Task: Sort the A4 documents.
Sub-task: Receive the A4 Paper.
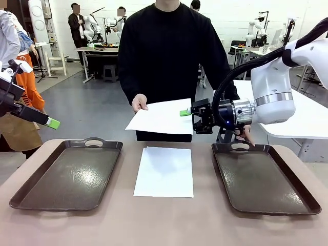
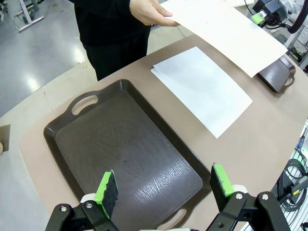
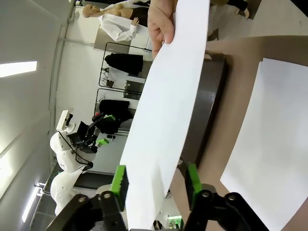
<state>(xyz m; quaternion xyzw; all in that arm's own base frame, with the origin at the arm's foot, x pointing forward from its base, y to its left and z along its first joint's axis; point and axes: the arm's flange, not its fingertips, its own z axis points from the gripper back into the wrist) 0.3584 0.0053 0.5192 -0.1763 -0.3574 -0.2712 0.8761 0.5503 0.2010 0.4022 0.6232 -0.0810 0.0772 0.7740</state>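
Front view, left to right, with wrist views for detail.

1. Left gripper [image 2: 164,182]: raised at the far left edge, above and outside the left tray [image 1: 66,174]. Its 2 green pads [image 2: 107,188] stand wide apart with nothing between them.
2. Left tray: dark brown, lying flat on the tan table [image 1: 154,225], with nothing in it.
3. Flat sheets [image 1: 164,171]: white A4 paper lying on the table between the 2 trays and touching neither. In the left wrist view a second edge shows at the far corner, so more than 1 sheet lies here.
4. Held sheet [image 1: 161,117]: 1 white A4 document in the air above the far table edge, roughly level. The person's hand [image 1: 139,103] grips its left edge.
5. Right gripper [image 3: 156,184]: reaching in sideways from the right at the height of the held sheet. In the right wrist view the sheet's edge runs between the 2 fingers [image 3: 192,180], which are spread and not pressed on the paper.
6. Right tray [image 1: 264,179]: dark brown, flat on the table below the right arm, with nothing in it.
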